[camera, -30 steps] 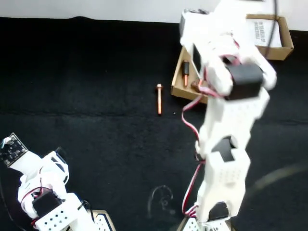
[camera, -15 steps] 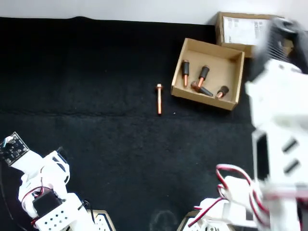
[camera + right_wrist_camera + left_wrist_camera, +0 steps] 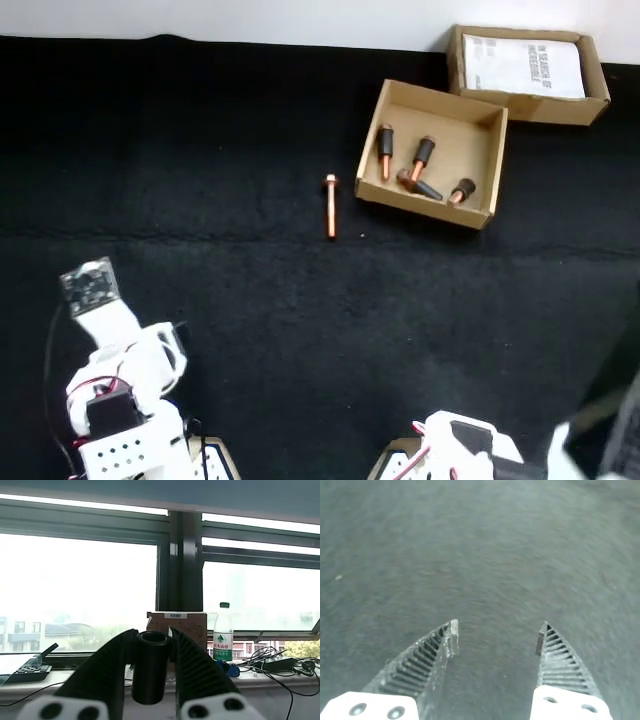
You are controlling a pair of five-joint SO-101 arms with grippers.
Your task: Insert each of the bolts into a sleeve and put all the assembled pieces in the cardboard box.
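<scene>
Right gripper (image 3: 152,633) is clamped on a black sleeve (image 3: 150,672), gripped near the top so most of its length hangs below the fingers. The wrist is aimed up at the window (image 3: 80,590), well away from the work.

Left gripper (image 3: 497,630) has its jaws spread wide with nothing between them, low over bare mat (image 3: 480,540).

One loose bolt (image 3: 331,206) lies flat on the mat, just beside the box (image 3: 452,138) and well apart from the left arm (image 3: 120,390). The box holds what looks like four assembled pieces (image 3: 421,156); they're small, so the count is a best guess.

My read: last pair to mate, then drop it in.

Risks:
- The bolt is thin and flat on soft mat. Fingers could push it into a roll or pinch only the tip, leaving it cocked in the grip.
- The sleeve is held by a short section. Side load during insertion could pivot or slip it.
- Mating happens in mid-air between two arms, so a small axis mismatch would make the bolt catch on the bore rim and get knocked loose.
- The bolt sits close to the box wall, so a wide approach could nudge the box.
</scene>
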